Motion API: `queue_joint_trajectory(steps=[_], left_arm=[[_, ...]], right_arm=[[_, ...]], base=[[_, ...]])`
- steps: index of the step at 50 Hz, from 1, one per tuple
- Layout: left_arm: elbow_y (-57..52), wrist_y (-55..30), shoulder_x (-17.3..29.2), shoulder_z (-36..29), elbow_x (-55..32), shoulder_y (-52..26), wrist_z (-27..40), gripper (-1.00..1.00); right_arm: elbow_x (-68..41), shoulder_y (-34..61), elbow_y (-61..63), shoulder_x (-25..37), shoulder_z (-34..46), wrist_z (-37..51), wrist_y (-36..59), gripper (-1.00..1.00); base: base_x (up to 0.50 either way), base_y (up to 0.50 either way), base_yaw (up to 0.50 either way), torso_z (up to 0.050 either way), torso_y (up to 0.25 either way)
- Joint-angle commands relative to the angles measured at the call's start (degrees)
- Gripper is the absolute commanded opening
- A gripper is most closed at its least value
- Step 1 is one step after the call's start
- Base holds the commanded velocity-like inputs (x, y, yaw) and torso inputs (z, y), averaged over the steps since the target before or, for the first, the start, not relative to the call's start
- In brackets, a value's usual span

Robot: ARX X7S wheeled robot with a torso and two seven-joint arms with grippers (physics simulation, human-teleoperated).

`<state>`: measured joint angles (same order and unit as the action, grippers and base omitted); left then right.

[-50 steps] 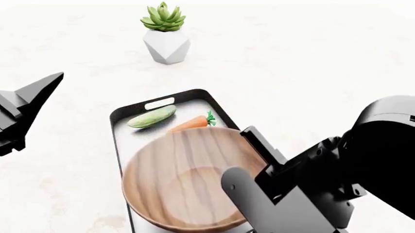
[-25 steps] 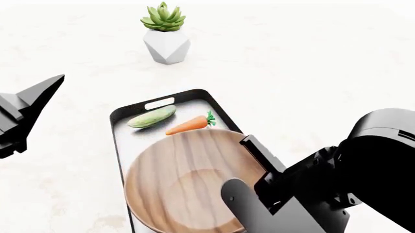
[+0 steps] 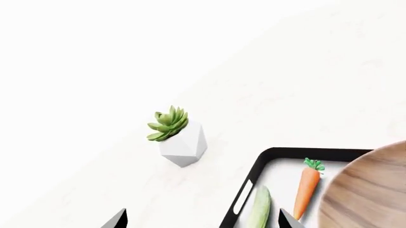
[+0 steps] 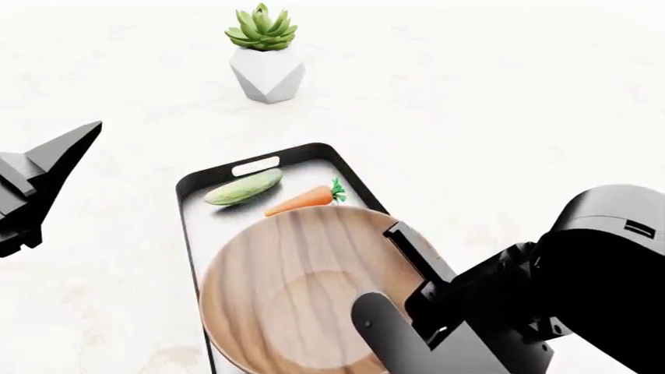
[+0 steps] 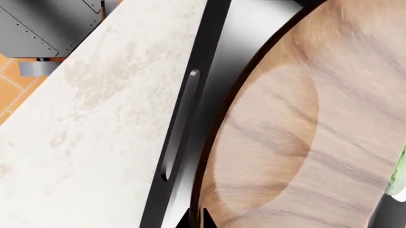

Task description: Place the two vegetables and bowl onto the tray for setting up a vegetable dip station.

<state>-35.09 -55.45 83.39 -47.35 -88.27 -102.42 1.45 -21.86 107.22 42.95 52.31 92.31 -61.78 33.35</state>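
I saw the tray (image 4: 188, 187) running near to far, the bowl (image 4: 301, 288) filling its near end. My right gripper (image 4: 393, 269) was clamped on the bowl's right rim. Cucumber (image 4: 243, 188) and carrot (image 4: 302, 199) lay beyond; my left gripper (image 4: 42, 175), jaws unreadable, stood well left.

Wooden bowl (image 5: 304, 128) fills most of this shot, sitting in the tray (image 5: 212, 28) with its edge right by the black rim (handle slot (image 5: 179, 124) beside it). Pale marble counter (image 5: 89, 123) alongside, orange tiled floor (image 5: 16, 95) at one corner.
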Motion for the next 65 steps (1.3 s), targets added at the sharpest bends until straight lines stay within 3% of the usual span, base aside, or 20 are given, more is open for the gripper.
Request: queue_joint_trajectory(steps=[1, 4, 5, 47, 59, 65], left_arm=[[-0.1, 0.1, 0.0, 0.3, -0.1, 0.3, 0.2, 1.00], [-0.1, 0.1, 0.0, 0.3, -0.2, 0.4, 0.3, 1.00], [-0.1, 0.2, 0.0, 0.4, -0.3, 0.5, 0.4, 1.00], [0.0, 4.9, 1.3, -0.1, 1.8, 4.3, -0.5, 1.00], [1.5, 5.1, -1.1, -0.3, 3.6, 5.0, -1.0, 1.00], [2.5, 4.6, -4.1, -0.4, 4.6, 4.7, -1.5, 1.00]], right_arm=[[1.0, -0.1, -0.1, -0.1, 0.2, 0.4, 0.4, -1.00], [1.2, -0.1, -0.1, -0.1, 0.2, 0.4, 0.4, -1.00], [1.2, -0.1, -0.1, -0.1, 0.2, 0.5, 0.5, 1.00], [-4.1, 9.8, 2.9, 1.2, -4.5, -7.2, 7.8, 1.00], [-7.3, 14.6, 3.7, 2.4, -7.2, -9.3, 14.0, 1.00], [-3.2, 15.2, -6.2, 0.0, -8.2, -5.8, 14.8, 1.00]], base=[[0.00, 0.00, 0.00, 0.000, 0.000], [0.00, 0.00, 0.00, 0.000, 0.000], [0.00, 0.00, 0.00, 0.000, 0.000], [0.00, 0.00, 0.00, 0.000, 0.000], [0.00, 0.00, 0.00, 0.000, 0.000], [0.00, 0.00, 0.00, 0.000, 0.000]])
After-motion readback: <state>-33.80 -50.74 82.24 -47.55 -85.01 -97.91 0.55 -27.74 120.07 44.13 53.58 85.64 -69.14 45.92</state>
